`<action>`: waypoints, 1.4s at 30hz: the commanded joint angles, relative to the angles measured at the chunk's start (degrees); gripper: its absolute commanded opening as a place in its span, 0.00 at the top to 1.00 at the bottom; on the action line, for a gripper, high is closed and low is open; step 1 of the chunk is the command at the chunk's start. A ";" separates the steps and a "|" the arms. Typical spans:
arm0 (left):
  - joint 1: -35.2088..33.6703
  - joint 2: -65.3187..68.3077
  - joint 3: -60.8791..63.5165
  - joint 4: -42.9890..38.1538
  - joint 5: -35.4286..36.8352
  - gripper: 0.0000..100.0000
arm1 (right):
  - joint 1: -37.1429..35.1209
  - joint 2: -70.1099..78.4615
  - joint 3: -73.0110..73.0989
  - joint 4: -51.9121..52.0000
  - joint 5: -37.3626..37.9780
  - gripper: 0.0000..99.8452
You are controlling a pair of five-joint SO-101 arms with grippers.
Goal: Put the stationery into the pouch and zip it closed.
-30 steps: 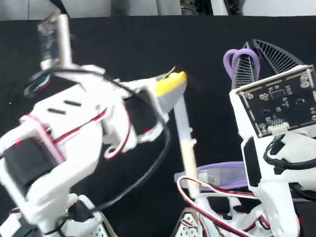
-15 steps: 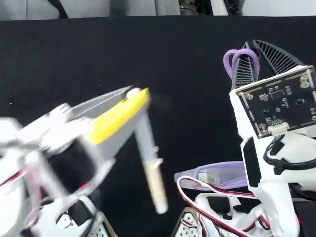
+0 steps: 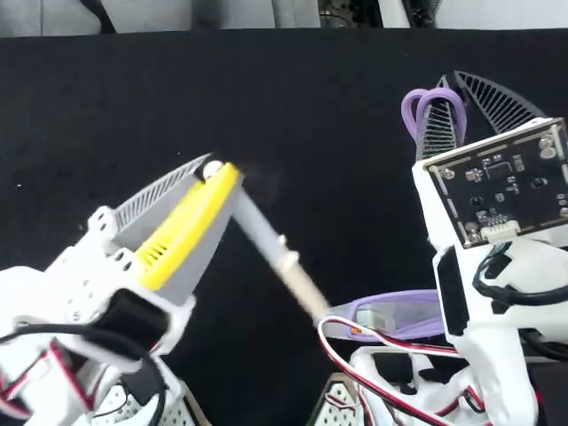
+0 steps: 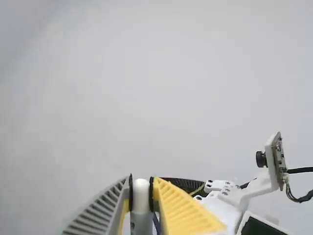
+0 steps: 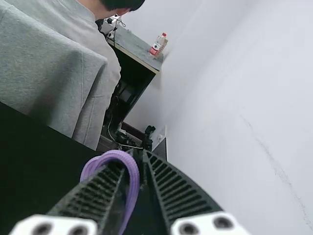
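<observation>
My left gripper point(image 3: 211, 169), with one grey and one yellow finger, is shut on the top end of a white pen point(image 3: 266, 244). The pen slants down to the right, and its beige lower end lies close to the purple pouch point(image 3: 399, 311) beside the right arm. In the left wrist view the pen point(image 4: 141, 196) stands clamped between the fingers of the left gripper point(image 4: 140, 180). My right gripper point(image 3: 448, 80) is raised at the back right, shut on a purple loop point(image 3: 415, 106). In the right wrist view the loop point(image 5: 105, 161) curls over one black finger of the right gripper point(image 5: 143, 154).
A black cloth point(image 3: 266, 89) covers the table. The right arm's body and camera board point(image 3: 506, 182) stand to the right of the pouch, and red and white cables point(image 3: 355, 342) lie along its near edge. The left arm's base fills the lower left corner.
The left gripper has swung left with the pen. The pen went from nearly upright to slanted, its lower end now near the pouch. The right arm has kept still.
</observation>
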 commanded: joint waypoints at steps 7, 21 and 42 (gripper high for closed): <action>5.58 0.18 7.96 -10.29 0.53 0.97 | 0.62 0.66 0.48 -1.41 0.53 0.99; 10.51 0.09 25.45 -27.08 -4.31 0.97 | 0.62 0.66 0.48 -1.41 0.53 0.99; 23.34 0.44 40.13 -32.00 -21.71 0.85 | 0.62 0.66 0.48 -1.41 0.53 0.99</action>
